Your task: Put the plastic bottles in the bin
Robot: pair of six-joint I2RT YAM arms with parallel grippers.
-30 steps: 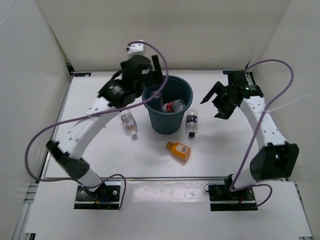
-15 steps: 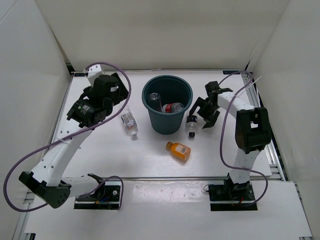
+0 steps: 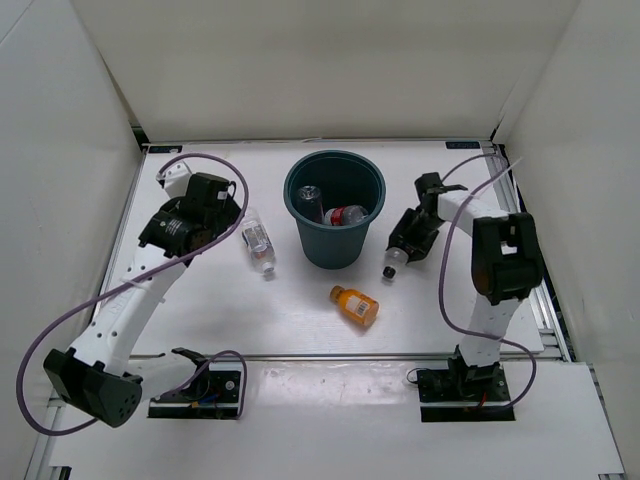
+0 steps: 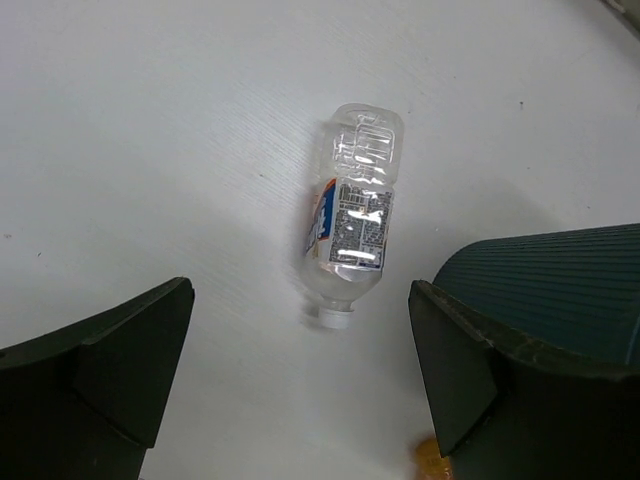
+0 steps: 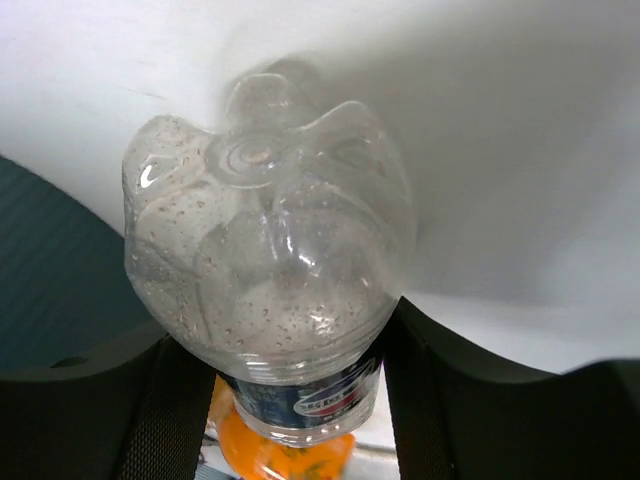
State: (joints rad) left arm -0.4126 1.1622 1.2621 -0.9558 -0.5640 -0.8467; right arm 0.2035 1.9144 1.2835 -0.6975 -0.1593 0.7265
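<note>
Looking down from above, we see a flat white table (image 3: 300, 330) enclosed on three sides by plain matte white walls (image 3: 320, 70). At left, the left gripper (image 4: 300, 300) hangs over the surface with its dark fingers (image 4: 110, 370) spread wide, gripping nothing. Beneath it a clear bottle (image 4: 352, 215) lies on its side, apart from both fingers: thin, ribbed, transparent plastic with a printed label and a white cap (image 4: 330, 317). Just to its right stands the bin (image 3: 330, 245), a round teal-green bucket with a finely ribbed wall and rolled rim, tapering downward. Inside it we note a second clear bottle (image 3: 310, 197) and a red-labelled bottle (image 3: 347, 213). In front of the bin, near but apart, a short orange bottle (image 3: 356, 304) lies on the table. At right, the right gripper (image 3: 404, 238) is clamped on the dark-labelled bottle (image 5: 270, 250), held tilted beside the bin, cap downward; its lobed clear base looks finely speckled. We cannot tell whether it touches the table.
</note>
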